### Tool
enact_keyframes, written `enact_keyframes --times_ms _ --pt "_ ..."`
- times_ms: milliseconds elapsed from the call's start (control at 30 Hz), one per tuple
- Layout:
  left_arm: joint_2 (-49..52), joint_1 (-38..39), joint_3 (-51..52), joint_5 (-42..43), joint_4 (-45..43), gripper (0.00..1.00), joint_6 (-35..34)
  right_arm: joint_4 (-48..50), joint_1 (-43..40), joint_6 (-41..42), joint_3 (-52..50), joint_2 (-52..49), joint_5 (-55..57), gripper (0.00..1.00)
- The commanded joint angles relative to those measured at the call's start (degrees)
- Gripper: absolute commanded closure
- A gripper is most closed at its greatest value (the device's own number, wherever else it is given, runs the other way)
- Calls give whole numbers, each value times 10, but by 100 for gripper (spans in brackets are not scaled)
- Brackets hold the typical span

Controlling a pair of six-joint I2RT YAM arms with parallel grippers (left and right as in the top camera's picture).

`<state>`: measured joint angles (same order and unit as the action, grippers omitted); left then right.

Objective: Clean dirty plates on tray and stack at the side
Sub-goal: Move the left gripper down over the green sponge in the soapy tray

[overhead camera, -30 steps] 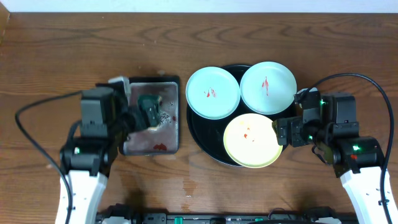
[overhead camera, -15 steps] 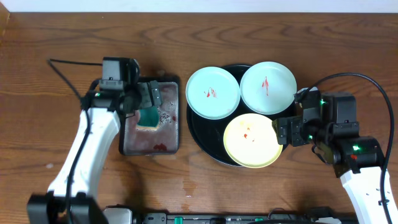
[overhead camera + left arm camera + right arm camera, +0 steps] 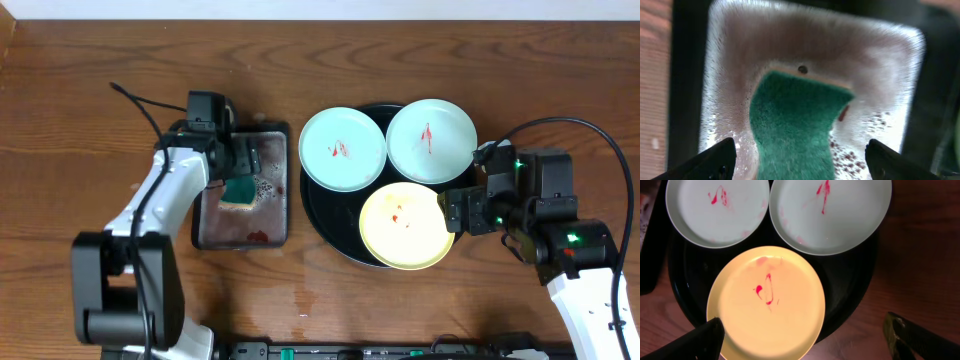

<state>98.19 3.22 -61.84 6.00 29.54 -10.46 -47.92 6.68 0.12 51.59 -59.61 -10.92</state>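
No legible text or markings.

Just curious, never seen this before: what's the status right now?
Both open: left gripper over green sponge in metal pan, right gripper over yellow plate. All three plates red-smeared, on black tray. Nothing in the way.

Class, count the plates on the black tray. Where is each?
3. On the tray, the left mint-blue plate and right mint-blue plate lie at the back, the yellow plate in front. None appears hidden.

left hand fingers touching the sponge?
Apart. Left wrist view: the open left hand straddles the green sponge, with wet pan showing between it and each fingertip.
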Motion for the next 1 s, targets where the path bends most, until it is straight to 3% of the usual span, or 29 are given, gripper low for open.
enact_keyframes --times_ms 0,67,100,200,633,967 --pt "19 1 -7 -7 -1 20 5 2 5 -10 10 0 -5 1" --pt "27 1 -7 -7 -1 21 5 2 5 -10 10 0 -5 1" --pt "30 1 -7 -7 -1 28 5 2 5 -10 10 0 -5 1" --pt "32 1 -3 -7 0 35 5 2 5 -10 10 0 -5 2" --pt "35 1 24 -7 1 37 3 3 5 -10 10 0 -5 3" --pt "37 1 24 -7 1 52 3 3 5 -10 10 0 -5 6"
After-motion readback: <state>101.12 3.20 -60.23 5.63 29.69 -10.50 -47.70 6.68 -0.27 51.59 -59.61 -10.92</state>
